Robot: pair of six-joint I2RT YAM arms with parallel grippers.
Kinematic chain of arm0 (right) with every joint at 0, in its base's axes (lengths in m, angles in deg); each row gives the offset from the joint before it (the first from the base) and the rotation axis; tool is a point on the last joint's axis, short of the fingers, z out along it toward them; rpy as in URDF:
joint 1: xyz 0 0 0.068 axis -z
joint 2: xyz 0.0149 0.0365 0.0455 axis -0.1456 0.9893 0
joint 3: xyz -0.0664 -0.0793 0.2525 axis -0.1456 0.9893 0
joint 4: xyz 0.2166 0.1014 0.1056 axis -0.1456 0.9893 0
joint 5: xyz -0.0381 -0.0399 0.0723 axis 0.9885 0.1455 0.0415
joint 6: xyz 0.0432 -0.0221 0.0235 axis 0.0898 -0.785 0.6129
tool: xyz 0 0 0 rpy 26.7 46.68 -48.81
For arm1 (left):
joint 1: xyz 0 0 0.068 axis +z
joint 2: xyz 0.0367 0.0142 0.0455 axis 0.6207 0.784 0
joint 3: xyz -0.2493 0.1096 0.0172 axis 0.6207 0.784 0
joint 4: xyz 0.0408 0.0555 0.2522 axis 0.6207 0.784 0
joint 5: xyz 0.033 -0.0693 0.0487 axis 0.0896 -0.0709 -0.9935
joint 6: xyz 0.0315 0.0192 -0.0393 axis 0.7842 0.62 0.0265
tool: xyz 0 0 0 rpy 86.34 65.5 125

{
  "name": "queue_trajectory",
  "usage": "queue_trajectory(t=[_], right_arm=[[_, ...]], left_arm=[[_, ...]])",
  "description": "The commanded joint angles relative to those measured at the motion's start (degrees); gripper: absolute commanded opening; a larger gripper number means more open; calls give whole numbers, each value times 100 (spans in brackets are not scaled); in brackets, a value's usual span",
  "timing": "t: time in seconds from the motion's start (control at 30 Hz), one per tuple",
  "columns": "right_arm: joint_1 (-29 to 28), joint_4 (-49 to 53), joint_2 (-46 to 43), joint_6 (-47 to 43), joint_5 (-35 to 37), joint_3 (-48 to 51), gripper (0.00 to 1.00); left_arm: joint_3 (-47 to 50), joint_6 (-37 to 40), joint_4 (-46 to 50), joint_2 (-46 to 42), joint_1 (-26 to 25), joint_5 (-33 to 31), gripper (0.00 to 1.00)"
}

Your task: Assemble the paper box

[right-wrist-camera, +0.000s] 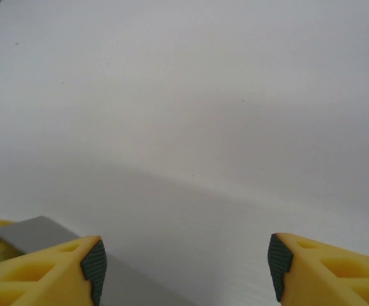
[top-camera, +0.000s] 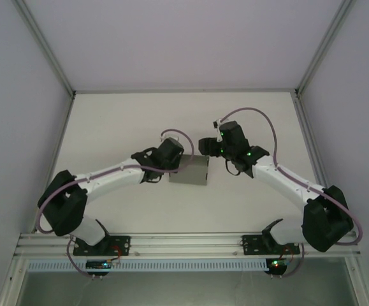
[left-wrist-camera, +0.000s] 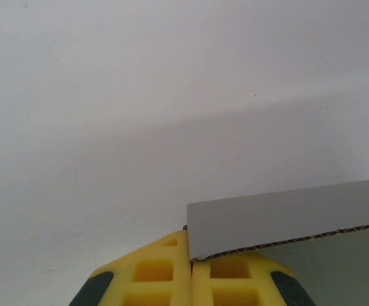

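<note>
On the white table [top-camera: 171, 210] we see left gripper [left-wrist-camera: 190, 256] pinched on the plain grey cardboard box [left-wrist-camera: 286, 217], mostly cropped at wrist; right gripper [right-wrist-camera: 185, 264] spread wide.

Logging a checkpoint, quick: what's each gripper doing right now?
Left gripper: closed, pinching a corner of the paper box.
Right gripper: open, holding nothing.

White table [top-camera: 139, 121]; grey enclosure walls [top-camera: 15, 127]; aluminium rail [top-camera: 190, 241] along near edge.
</note>
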Motion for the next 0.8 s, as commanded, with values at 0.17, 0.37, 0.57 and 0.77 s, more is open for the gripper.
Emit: queue_trajectory(t=[0.17, 0.37, 0.57, 0.77], right_arm=[[-163, 85, -571, 396, 247, 812, 67], [-516, 182, -570, 569, 341, 1036, 66], [-813, 240, -541, 716, 820, 1266, 64], [-985, 6, -477, 913, 1133, 1645, 62]], left_arm=[[1164, -49, -441, -453, -710, -1055, 0], [1491, -157, -629, -701, -895, -1200, 2], [1420, -4, -443, -817, -887, -883, 15], [1241, 285, -147, -1314, -811, -266, 37]])
